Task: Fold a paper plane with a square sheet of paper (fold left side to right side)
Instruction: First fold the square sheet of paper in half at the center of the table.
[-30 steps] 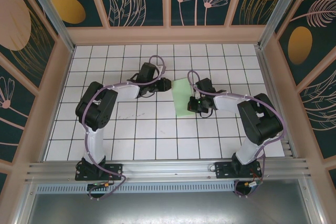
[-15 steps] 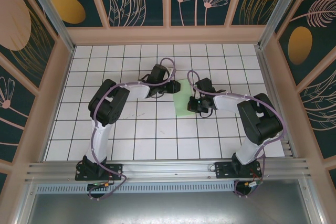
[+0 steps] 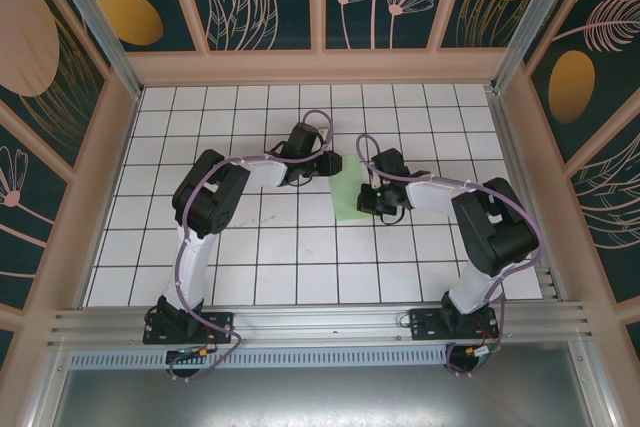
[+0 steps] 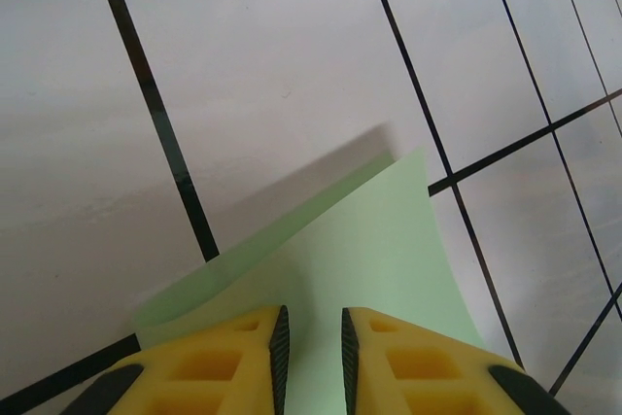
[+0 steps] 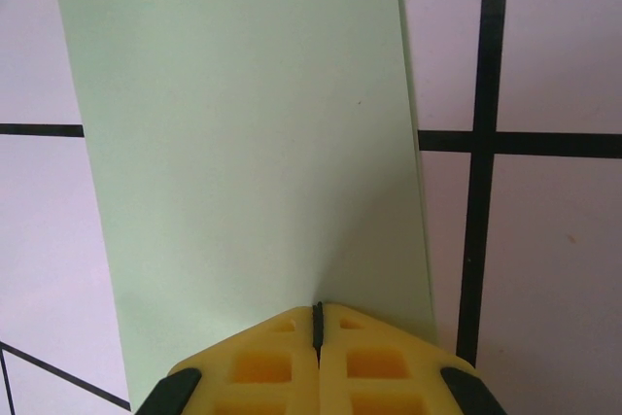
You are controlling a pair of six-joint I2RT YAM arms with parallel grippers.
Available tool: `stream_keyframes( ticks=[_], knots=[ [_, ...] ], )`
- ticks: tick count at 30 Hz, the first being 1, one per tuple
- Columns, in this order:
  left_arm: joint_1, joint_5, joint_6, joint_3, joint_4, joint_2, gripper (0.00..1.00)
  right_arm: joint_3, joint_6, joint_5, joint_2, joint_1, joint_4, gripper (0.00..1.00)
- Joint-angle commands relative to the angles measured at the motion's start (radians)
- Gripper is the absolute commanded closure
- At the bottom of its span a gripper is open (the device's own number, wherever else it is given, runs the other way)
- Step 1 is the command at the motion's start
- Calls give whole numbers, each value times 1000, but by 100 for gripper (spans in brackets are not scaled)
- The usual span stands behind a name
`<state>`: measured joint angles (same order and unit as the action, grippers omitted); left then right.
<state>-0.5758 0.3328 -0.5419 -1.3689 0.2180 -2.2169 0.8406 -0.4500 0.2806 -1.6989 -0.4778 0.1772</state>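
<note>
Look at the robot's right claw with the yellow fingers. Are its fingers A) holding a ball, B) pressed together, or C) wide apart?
B: the right claw has its yellow fingers touching, with only a thin dark line between them, at the edge of the thin pale green sheet of paper.

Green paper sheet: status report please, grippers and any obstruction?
Left gripper slightly open over green paper sheet. Right gripper shut at its edge. Sheet folded double, top layer bowed up. No obstruction seen.
</note>
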Motion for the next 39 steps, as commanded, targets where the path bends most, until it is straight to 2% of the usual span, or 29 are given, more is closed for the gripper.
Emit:
stream_keyframes(
  ticks=[1, 8, 13, 18, 23, 26, 30, 31, 36, 39],
  knots=[
    [39, -69, -18, 14, 0, -32, 74, -35, 13, -70, -63, -10, 119, 100],
    [81, -72, 1, -68, -52, -63, 73, -40, -1, -56, -53, -20, 119, 100],
    [89, -74, 30, -134, -98, -73, 73, -84, -97, -25, -14, -56, 42, 100],
    [90, -88, 66, -108, -112, 17, 69, -133, -224, -33, 55, -106, -60, 100],
    [88, -36, 45, 4, -77, 143, 69, -95, -226, -97, 140, -110, -42, 100],
    [78, 40, 2, 102, -41, 212, 69, -64, -189, -130, 198, -108, -29, 86],
    [33, 80, -46, 215, -20, 290, 69, -58, -136, -132, 269, -75, -28, 70],
    [19, 83, -58, 235, -20, 302, 69, -63, -125, -124, 282, -75, -29, 67],
    [-22, 91, -83, 248, -43, 273, 69, -130, -111, -10, 333, 47, -93, 58],
    [-32, 106, -88, 224, -54, 225, 70, -174, -128, 39, 362, 72, -147, 51]
  ],
)
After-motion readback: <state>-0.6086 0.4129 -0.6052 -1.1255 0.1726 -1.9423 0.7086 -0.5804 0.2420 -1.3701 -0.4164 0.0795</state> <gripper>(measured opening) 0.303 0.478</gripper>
